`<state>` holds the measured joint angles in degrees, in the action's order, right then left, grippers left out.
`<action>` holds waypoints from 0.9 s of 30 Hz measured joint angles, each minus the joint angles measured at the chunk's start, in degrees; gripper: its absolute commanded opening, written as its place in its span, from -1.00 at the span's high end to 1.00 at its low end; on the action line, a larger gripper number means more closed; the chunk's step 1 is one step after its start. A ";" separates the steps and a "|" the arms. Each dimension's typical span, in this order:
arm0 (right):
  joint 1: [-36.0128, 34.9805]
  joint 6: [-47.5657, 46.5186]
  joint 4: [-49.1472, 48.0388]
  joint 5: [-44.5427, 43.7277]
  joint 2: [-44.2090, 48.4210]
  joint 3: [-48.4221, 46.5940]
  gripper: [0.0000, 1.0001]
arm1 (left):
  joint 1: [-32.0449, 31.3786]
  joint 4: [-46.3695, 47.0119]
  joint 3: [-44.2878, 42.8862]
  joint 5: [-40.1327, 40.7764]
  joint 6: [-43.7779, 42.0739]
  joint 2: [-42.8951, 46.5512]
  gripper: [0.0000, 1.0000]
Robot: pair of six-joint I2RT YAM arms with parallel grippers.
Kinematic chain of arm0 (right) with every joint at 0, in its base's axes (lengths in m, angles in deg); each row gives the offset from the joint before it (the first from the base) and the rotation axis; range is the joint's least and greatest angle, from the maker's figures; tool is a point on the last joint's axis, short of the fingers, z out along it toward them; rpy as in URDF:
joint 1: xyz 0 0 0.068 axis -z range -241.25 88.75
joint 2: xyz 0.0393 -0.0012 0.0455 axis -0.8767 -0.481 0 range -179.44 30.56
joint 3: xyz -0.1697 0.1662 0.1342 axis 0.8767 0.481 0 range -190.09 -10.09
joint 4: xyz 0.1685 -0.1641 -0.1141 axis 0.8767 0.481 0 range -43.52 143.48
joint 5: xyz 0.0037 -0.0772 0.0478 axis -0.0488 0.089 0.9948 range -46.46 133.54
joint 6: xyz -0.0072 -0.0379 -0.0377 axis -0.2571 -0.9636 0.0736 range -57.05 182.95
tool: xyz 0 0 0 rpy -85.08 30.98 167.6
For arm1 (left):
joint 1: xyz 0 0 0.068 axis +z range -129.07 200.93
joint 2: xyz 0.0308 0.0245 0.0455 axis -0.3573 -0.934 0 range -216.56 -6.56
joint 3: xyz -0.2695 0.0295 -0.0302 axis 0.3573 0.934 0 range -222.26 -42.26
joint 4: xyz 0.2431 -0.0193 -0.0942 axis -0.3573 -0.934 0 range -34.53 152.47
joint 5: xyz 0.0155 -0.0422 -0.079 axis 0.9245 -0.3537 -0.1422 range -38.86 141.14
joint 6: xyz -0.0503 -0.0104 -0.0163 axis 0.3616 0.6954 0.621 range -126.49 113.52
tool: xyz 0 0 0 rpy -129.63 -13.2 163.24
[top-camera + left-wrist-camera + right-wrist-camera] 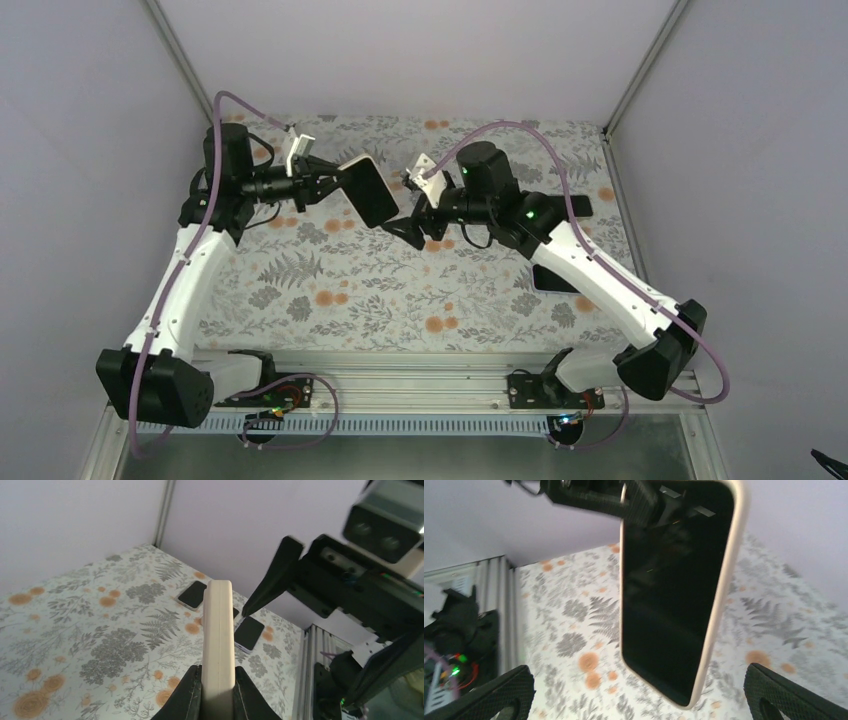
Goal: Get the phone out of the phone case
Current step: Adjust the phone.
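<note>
Phone: the phone hung in the air above the back half of the surface, dark screen turned toward the right arm.
Phone case: a cream phone case wrapped the phone's edges. Its rim ran all round the glass, so the phone sat fully inside it.
Left gripper: the left gripper was closed on the phone case, one finger on each flat face. From the left wrist the case showed edge-on, rising straight up out of the grip.
Right gripper: the right gripper stood wide open and held nothing. It sat just beside the lower end of the phone, pointing at it.
Right fingers: from the right wrist, one textured fingertip showed in each bottom corner. The phone hung ahead of them, between the two.
Contact: I could not tell whether the right gripper touched the case. Its jaws were not closed on it.
Surface: the surface carried a grey fern and orange flower print, inside pale walls.
Other things: two loose phones lay flat on the right side of the surface, near each other and well apart from the held one.
Arms: both arms reached in toward the middle, and their grippers faced one another across the phone.
</note>
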<state>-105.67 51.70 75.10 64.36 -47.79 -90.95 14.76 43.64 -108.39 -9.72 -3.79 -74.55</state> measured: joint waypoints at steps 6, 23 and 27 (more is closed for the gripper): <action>0.90 -0.31 3.61 9.46 0.66 2.05 -0.99 | -0.11 -7.15 -2.86 -5.75 -8.28 -0.04 0.95; 2.51 0.42 6.62 22.43 -3.04 0.31 -1.00 | -2.29 -12.92 -1.36 -12.92 -14.43 1.33 0.95; 2.51 1.33 6.49 22.49 -5.05 -0.44 -0.73 | -3.02 -12.96 -0.26 -12.79 -14.25 1.33 0.95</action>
<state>-103.16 53.03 81.59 86.85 -52.84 -91.39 11.74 30.68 -108.65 -22.50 -18.04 -73.21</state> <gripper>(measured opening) 0.956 0.100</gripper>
